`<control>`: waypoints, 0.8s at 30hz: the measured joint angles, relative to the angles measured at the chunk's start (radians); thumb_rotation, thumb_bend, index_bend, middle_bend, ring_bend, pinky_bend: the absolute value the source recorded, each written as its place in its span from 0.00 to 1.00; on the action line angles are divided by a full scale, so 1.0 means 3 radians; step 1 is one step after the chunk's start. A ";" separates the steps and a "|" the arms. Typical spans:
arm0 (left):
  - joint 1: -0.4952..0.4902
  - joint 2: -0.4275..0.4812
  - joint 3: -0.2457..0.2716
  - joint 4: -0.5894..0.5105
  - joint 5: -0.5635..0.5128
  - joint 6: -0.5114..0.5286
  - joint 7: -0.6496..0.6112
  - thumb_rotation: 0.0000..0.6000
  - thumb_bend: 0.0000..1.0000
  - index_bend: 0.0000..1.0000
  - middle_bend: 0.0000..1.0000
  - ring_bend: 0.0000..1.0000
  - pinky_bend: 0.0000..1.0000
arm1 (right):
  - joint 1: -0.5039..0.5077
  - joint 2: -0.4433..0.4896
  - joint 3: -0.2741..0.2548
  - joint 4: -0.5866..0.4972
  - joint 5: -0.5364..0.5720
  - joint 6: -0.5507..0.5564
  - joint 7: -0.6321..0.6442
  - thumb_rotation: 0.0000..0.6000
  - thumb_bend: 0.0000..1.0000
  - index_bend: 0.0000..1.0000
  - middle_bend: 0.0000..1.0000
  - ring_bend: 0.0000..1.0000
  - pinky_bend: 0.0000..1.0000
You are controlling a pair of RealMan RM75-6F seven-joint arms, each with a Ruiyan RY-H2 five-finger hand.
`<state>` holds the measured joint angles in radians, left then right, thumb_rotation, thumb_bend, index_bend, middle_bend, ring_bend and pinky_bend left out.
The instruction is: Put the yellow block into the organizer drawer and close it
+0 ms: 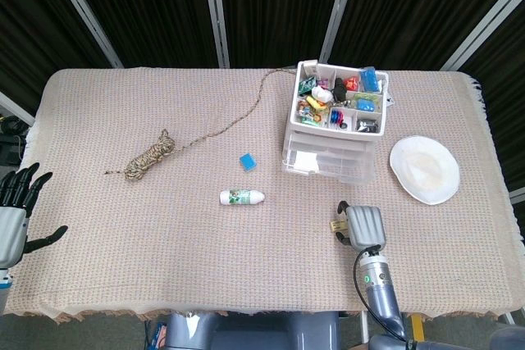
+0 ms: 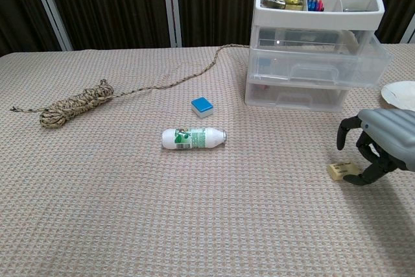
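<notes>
The small pale yellow block [image 2: 340, 170] lies on the tablecloth in front of the clear organizer [image 2: 316, 43], a little to its right. My right hand [image 2: 379, 144] hovers over the block with its fingers curled downward and apart; one fingertip [image 2: 355, 177] lies against the block's right side, and the block still rests on the cloth. In the head view the block [image 1: 336, 225] peeks out at the left of the right hand [image 1: 365, 227]. The organizer's middle drawer [image 2: 324, 66] stands pulled out a little. My left hand [image 1: 18, 202] is at the table's left edge, fingers spread, holding nothing.
A white bottle [image 2: 193, 138] lies on its side mid-table, with a blue block [image 2: 202, 106] behind it. A coiled rope [image 2: 74, 104] lies at the left, its tail running toward the organizer. A white plate [image 1: 424, 169] sits right of the organizer, whose top tray holds several small items.
</notes>
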<state>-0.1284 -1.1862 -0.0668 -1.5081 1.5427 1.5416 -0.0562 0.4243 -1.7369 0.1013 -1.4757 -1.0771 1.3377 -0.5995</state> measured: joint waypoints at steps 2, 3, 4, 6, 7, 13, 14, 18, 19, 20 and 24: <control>0.0000 0.0001 0.0000 -0.0001 -0.0001 -0.0001 -0.0004 1.00 0.18 0.12 0.00 0.00 0.00 | 0.0000 -0.0011 0.0010 0.0019 0.0018 -0.0026 -0.0008 1.00 0.12 0.45 0.86 0.84 0.66; 0.0000 0.0001 0.0000 -0.0002 -0.0002 -0.0002 -0.0005 1.00 0.18 0.12 0.00 0.00 0.00 | 0.0000 -0.0016 0.0015 0.0030 0.0029 -0.0038 -0.0017 1.00 0.12 0.45 0.86 0.84 0.66; 0.0000 0.0002 0.0000 -0.0002 -0.0002 -0.0003 -0.0005 1.00 0.18 0.12 0.00 0.00 0.00 | 0.0000 -0.0021 0.0021 0.0042 0.0043 -0.0055 -0.0033 1.00 0.13 0.45 0.86 0.84 0.66; 0.0000 0.0002 0.0000 -0.0003 -0.0003 -0.0004 -0.0007 1.00 0.18 0.12 0.00 0.00 0.00 | -0.0002 -0.0026 0.0028 0.0051 0.0060 -0.0072 -0.0052 1.00 0.13 0.45 0.86 0.84 0.66; 0.0000 0.0003 0.0000 -0.0004 -0.0004 -0.0005 -0.0008 1.00 0.18 0.12 0.00 0.00 0.00 | -0.0003 -0.0028 0.0031 0.0057 0.0065 -0.0077 -0.0060 1.00 0.13 0.45 0.86 0.84 0.66; 0.0000 0.0005 0.0000 -0.0007 -0.0007 -0.0009 -0.0012 1.00 0.18 0.12 0.00 0.00 0.00 | -0.0006 -0.0039 0.0050 0.0080 0.0104 -0.0115 -0.0107 1.00 0.17 0.45 0.86 0.84 0.66; 0.0000 0.0005 0.0000 -0.0007 -0.0008 -0.0010 -0.0012 1.00 0.18 0.12 0.00 0.00 0.00 | -0.0006 -0.0040 0.0053 0.0084 0.0107 -0.0119 -0.0114 1.00 0.17 0.45 0.86 0.84 0.66; 0.0000 0.0005 -0.0001 -0.0008 -0.0009 -0.0010 -0.0011 1.00 0.18 0.12 0.00 0.00 0.00 | -0.0010 -0.0048 0.0065 0.0093 0.0115 -0.0135 -0.0124 1.00 0.19 0.45 0.87 0.84 0.66; 0.0000 0.0005 -0.0002 -0.0009 -0.0009 -0.0010 -0.0011 1.00 0.18 0.12 0.00 0.00 0.00 | -0.0011 -0.0050 0.0068 0.0094 0.0120 -0.0141 -0.0125 1.00 0.20 0.45 0.87 0.84 0.66; 0.0000 0.0005 -0.0002 -0.0010 -0.0011 -0.0010 -0.0012 1.00 0.18 0.12 0.00 0.00 0.00 | -0.0012 -0.0052 0.0068 0.0096 0.0121 -0.0144 -0.0128 1.00 0.20 0.45 0.87 0.84 0.66; 0.0000 0.0005 -0.0003 -0.0010 -0.0013 -0.0012 -0.0013 1.00 0.18 0.12 0.00 0.00 0.00 | -0.0018 -0.0065 0.0068 0.0108 0.0121 -0.0156 -0.0139 1.00 0.21 0.46 0.87 0.84 0.66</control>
<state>-0.1284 -1.1847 -0.0678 -1.5112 1.5388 1.5380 -0.0601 0.4189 -1.7563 0.1217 -1.4433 -1.0408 1.2908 -0.6413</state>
